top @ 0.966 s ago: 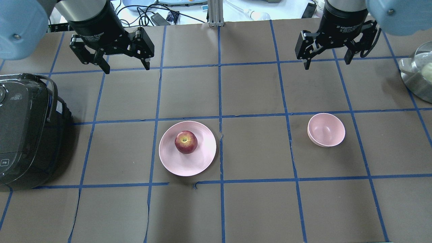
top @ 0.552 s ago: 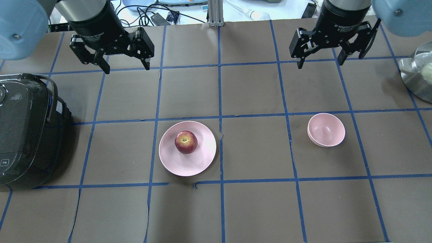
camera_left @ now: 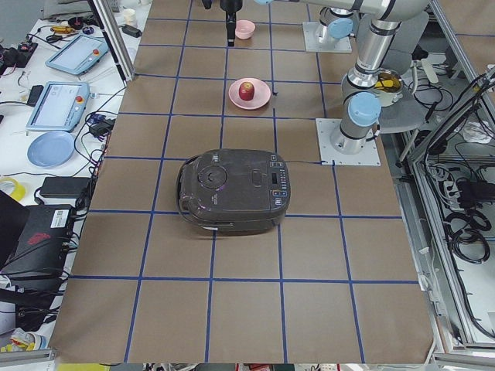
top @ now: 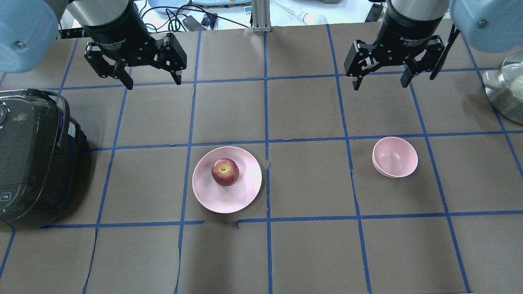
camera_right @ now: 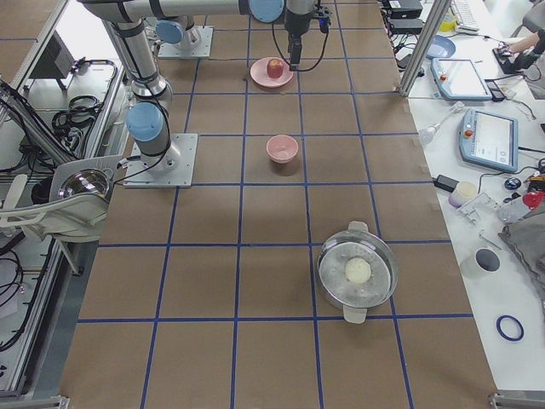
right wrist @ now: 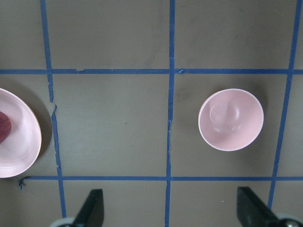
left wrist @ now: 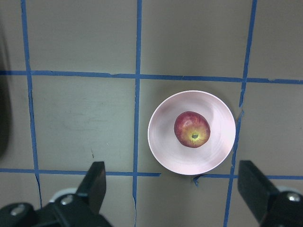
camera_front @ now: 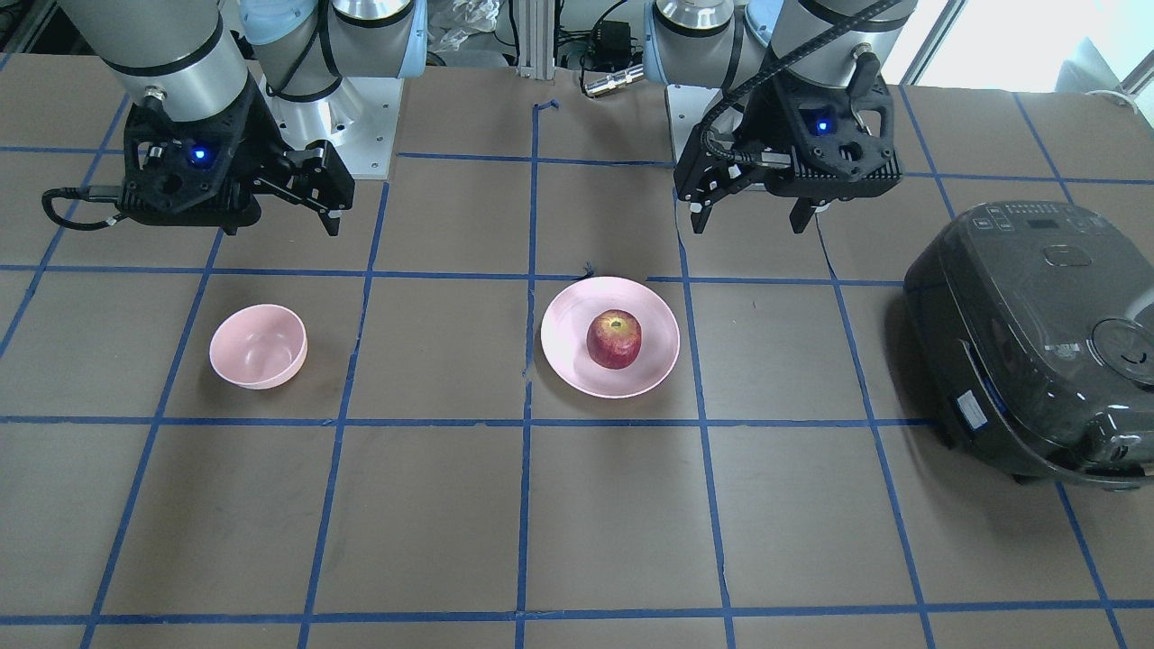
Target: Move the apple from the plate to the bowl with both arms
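The dark-red apple (top: 225,172) sits on the wide pink plate (top: 241,192) near the table's middle; both show in the left wrist view, apple (left wrist: 192,129) and plate (left wrist: 165,151). The small pink bowl (top: 395,157) stands empty to the right and shows in the right wrist view (right wrist: 230,119). My left gripper (top: 155,84) is open and empty, high above the table behind the plate. My right gripper (top: 379,86) is open and empty, high behind the bowl. In the front view the apple (camera_front: 614,339) and bowl (camera_front: 258,345) are far apart.
A black rice cooker (top: 32,159) stands at the table's left edge. A steel pot with a glass lid (top: 508,92) stands at the right edge. Blue tape lines divide the brown table into squares.
My right gripper has moved a little to the left and turned slightly, still open. The left gripper, apple, plate and bowl have not moved.
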Robot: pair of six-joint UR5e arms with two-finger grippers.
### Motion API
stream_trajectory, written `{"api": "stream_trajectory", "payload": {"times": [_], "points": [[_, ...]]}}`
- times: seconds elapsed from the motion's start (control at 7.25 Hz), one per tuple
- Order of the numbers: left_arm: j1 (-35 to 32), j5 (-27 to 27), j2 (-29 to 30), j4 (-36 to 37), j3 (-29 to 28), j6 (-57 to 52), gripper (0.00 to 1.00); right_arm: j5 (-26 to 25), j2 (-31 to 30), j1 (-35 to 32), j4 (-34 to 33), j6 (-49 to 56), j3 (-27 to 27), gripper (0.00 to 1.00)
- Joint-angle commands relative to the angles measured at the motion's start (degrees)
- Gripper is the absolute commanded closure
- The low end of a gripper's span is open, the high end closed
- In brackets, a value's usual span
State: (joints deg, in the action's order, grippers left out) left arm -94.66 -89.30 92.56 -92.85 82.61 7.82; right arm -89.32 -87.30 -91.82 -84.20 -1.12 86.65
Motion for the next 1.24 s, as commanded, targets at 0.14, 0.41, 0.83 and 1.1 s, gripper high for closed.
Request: {"api": "stream_trajectory", "payload": {"times": [0.14, 0.41, 0.83, 1.1], "points": [[-0.3, 0.0, 1.2, -0.2, 0.4, 0.3, 0.00, 2.2, -0.3, -0.4, 0.4, -0.1, 0.6, 0.00], [-3.8, -0.1, 2.1, 1.7, 7.1, 3.2, 0.00, 1.4, -0.1, -0.3, -0.5, -0.2, 1.2, 0.00], [-6.9, 0.0, 4.6, 19.3, 19.9, 7.6, 0.00, 0.5, 2.1, 10.2, -0.8, 8.4, 2.6, 0.00], [-9.0, 0.0, 8.3, 22.4, 22.1, 9.8, 0.00, 0.9, 4.8, 17.7, -6.4, 21.2, 8.1, 0.00]]}}
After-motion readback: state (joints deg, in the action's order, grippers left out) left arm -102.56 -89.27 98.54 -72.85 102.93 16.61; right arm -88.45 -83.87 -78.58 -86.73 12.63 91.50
